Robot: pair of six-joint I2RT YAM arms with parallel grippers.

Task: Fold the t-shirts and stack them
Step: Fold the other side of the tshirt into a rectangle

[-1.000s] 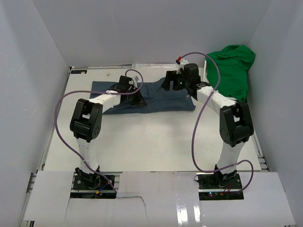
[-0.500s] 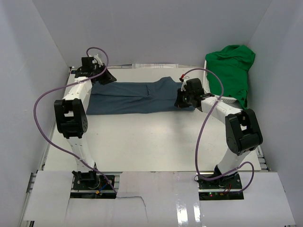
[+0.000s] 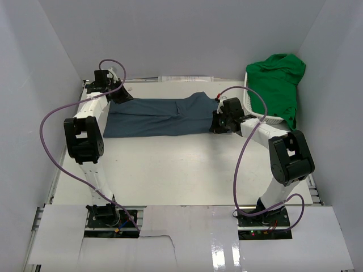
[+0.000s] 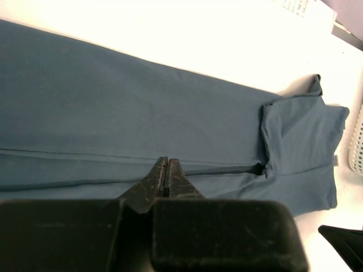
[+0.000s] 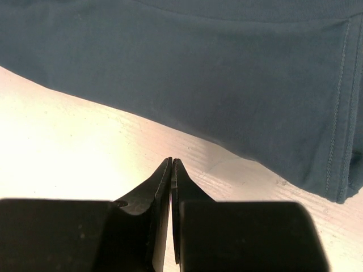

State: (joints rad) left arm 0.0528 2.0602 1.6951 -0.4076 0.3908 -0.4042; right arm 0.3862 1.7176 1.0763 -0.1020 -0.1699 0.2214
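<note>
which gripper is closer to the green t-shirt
Right. The right gripper is at the right end of the blue t-shirt, just left of the green t-shirt; the left gripper is at the opposite end.

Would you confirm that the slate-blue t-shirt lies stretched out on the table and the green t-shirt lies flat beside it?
Not quite: the top view shows the green t-shirt heaped over the white basket at far right. The slate-blue t-shirt does lie stretched out on the table.

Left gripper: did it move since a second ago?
Yes. The left gripper went left and back, away from the white basket.
</note>
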